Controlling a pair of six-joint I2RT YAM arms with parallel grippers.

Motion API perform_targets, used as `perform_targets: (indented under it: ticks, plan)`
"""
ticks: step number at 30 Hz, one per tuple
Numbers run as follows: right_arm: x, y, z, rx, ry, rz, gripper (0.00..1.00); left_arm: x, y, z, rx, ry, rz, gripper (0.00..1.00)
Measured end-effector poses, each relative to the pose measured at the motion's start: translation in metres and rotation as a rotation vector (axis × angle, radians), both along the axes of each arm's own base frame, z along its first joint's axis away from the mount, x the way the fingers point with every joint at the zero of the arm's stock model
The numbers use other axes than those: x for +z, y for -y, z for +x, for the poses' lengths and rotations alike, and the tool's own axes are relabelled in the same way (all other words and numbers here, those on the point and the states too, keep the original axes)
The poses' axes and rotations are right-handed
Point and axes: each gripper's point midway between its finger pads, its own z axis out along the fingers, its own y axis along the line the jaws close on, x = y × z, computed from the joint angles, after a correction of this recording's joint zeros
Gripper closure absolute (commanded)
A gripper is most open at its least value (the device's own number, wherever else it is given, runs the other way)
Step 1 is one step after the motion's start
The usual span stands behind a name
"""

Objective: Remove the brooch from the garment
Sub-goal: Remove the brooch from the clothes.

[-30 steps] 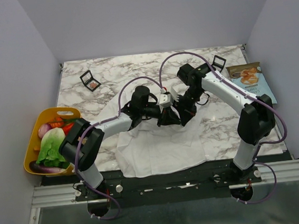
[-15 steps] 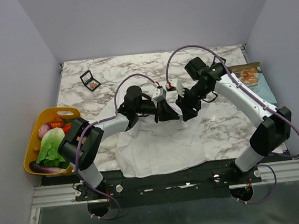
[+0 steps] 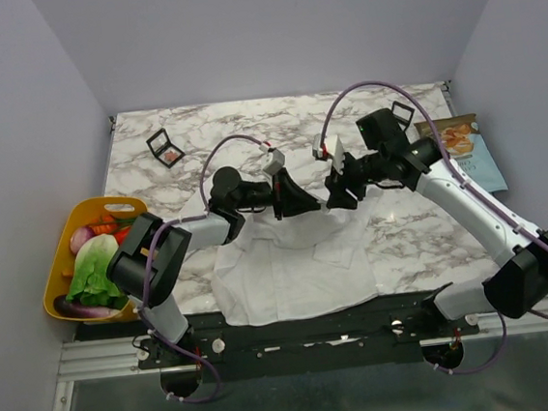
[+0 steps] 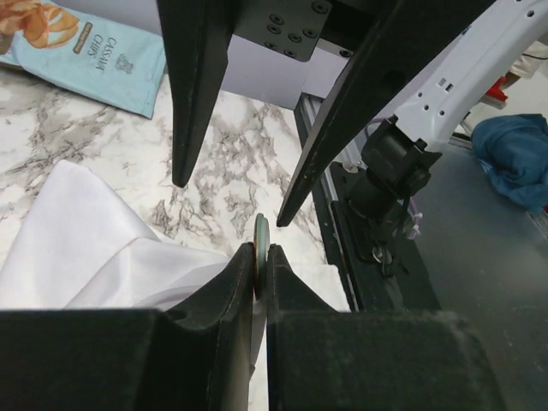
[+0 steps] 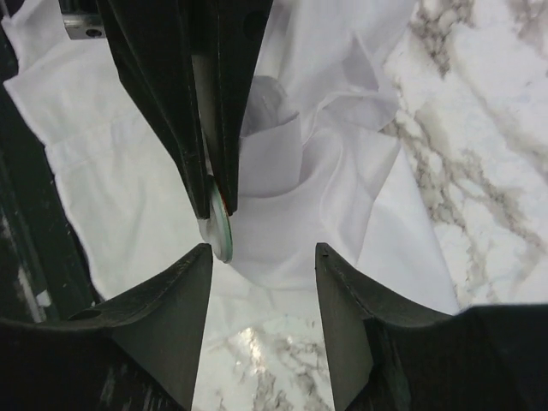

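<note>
Between the closed fingertips of the left claw (image 4: 261, 257), the brooch (image 4: 260, 233) is pinched edge-on, a thin green disc with a touch of orange on the rim in the right wrist view. It is held up off the counter (image 3: 218, 123), above the middle of the garment (image 3: 290, 272). White fabric rises in folds close behind and below the brooch, but whether the pin goes through the cloth cannot be told from these views.

Facing it tip to tip is the right claw (image 5: 262, 250), jaws spread wide and holding nothing. The brooch hangs just inside its left finger, close to that tip; the other finger is well clear of it.

From above, both arms reach inward and the two claws meet over the upper part of the shirt, which lies crumpled and spread down to the near edge of the marble counter.

Farther out, a light blue chips bag (image 3: 465, 148) lies at the right edge. One black makeup palette (image 3: 400, 114) is near it, and another (image 3: 165, 147) is at the far left. A yellow basket (image 3: 55, 270) of vegetables hangs off the left side.
</note>
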Motion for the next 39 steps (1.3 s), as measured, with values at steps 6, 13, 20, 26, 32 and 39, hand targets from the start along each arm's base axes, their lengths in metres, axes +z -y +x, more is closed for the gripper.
perform_targets:
  ticks: [6,13,20,26,32,39]
  plan:
    - [0.030,0.000,0.013,-0.068,0.177,0.147,0.42,0.012,-0.011,0.010,0.054,-0.068,-0.062,0.95]
    - [0.059,-0.011,0.021,-0.076,0.293,0.287,0.44,0.020,-0.014,0.015,0.098,-0.171,-0.096,0.93]
    - [0.054,-0.014,0.017,-0.088,0.305,0.352,0.48,0.024,-0.016,0.021,0.132,-0.258,-0.114,0.93]
    - [0.065,-0.018,0.019,-0.085,0.333,0.399,0.53,0.030,-0.020,0.026,0.154,-0.299,-0.130,0.93]
    - [0.067,-0.024,0.022,-0.072,0.312,0.439,0.54,0.042,-0.026,0.027,0.167,-0.304,-0.151,0.93]
    - [0.056,-0.027,0.024,-0.070,0.222,0.464,0.55,0.052,-0.031,0.028,0.178,-0.284,-0.172,0.93]
